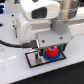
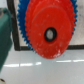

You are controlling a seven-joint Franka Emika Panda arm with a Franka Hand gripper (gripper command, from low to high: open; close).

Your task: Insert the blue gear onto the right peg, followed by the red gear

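In the exterior view my gripper [image 1: 50,49] hangs over the pale, black-rimmed plate [image 1: 35,61], open around the red gear [image 1: 50,51]. The red gear sits just above the blue gear [image 1: 52,57], which lies on the plate. In the wrist view the red gear [image 2: 42,20] fills most of the picture, with its dark centre hole in the middle. The blue gear's teeth [image 2: 23,36] show around its edge behind it. One dark finger [image 2: 5,45] shows beside the gears. The right peg is hidden under the gears.
The plate's black rim [image 2: 75,47] and the white table [image 2: 45,70] show beyond the gears. The arm's white body [image 1: 35,20] and a black cable [image 1: 7,44] stand at the exterior view's left.
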